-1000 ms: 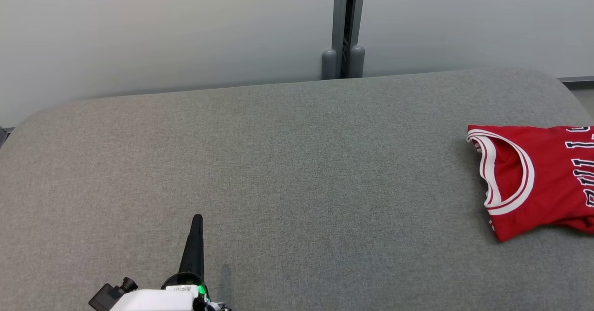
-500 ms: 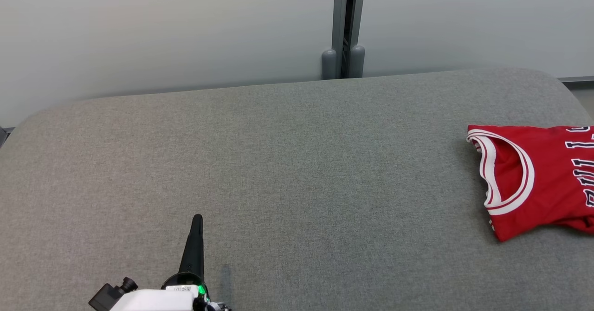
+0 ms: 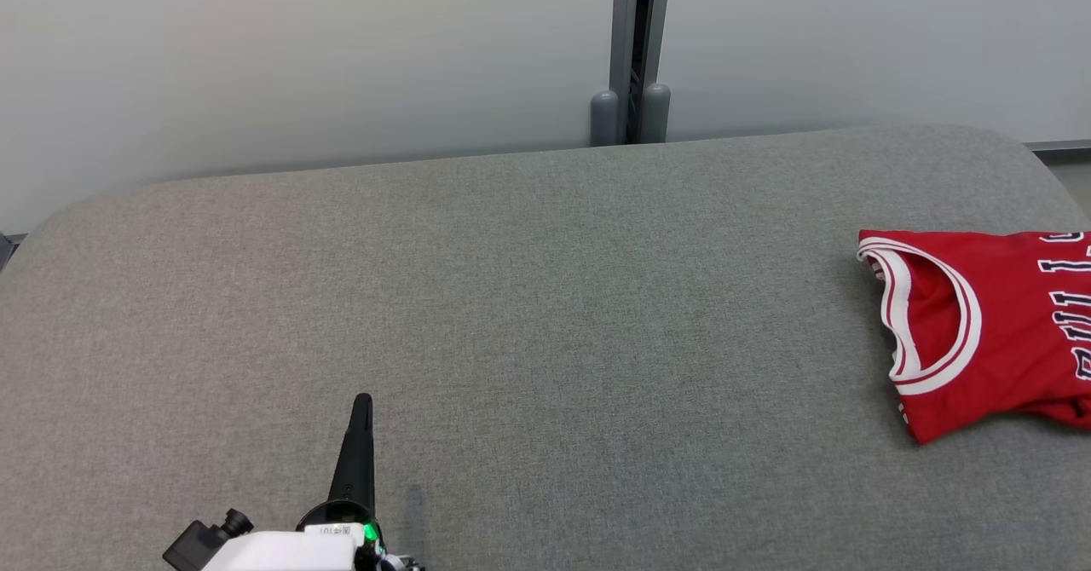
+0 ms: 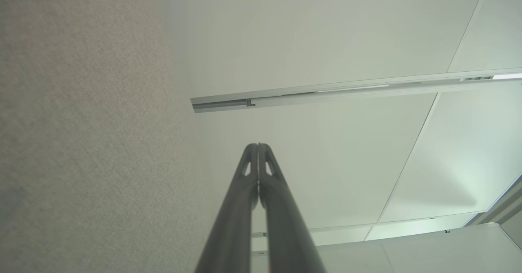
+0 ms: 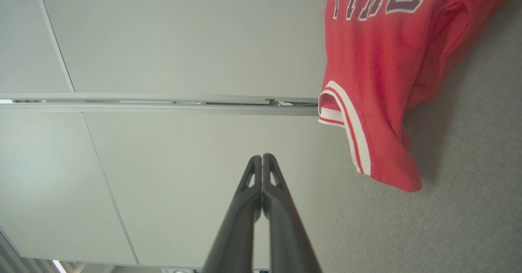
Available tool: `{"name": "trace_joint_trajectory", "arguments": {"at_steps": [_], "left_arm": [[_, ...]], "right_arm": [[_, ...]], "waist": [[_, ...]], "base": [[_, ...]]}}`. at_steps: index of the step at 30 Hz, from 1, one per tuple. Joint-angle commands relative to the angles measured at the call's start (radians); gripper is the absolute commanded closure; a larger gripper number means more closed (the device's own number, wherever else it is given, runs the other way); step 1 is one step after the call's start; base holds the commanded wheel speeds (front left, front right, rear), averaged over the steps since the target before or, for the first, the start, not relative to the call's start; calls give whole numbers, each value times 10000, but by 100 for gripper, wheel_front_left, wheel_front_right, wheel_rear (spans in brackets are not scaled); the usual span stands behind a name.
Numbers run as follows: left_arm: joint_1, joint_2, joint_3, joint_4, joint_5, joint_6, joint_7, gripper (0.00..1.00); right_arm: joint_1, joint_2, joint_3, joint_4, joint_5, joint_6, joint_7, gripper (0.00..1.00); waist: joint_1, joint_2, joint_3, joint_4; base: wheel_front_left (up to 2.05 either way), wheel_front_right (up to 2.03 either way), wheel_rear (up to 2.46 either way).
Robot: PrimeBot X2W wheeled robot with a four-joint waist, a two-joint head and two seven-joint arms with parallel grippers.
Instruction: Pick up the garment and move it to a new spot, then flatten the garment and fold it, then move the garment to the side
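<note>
At the head view's right edge, the red garment [image 3: 1014, 324] is cropped.

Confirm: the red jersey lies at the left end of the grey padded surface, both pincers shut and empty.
Wrong end: the red jersey lies at the right end of the grey padded surface, as the head view shows. The left pincer and right pincer are shut and empty.

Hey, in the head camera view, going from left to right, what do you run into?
left gripper → grey wall post → red jersey, the gripper and jersey over the grey padded surface.
</note>
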Motion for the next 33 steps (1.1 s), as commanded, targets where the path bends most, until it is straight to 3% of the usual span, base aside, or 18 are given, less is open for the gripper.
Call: {"name": "trace_joint_trajectory", "arguments": {"at_steps": [1, 33], "left_arm": [[-159, 27, 15, 13, -9, -46, -16, 100], [-160, 25, 15, 12, -9, -44, -17, 100]], "right_arm": [[-47, -37, -21, -7, 61, 0, 17, 100], [-45, -38, -20, -7, 64, 0, 15, 100]], "waist": [[0, -1, 0, 0], [0, -1, 0, 0]], "base": [[0, 0, 0], [0, 0, 0]]}}
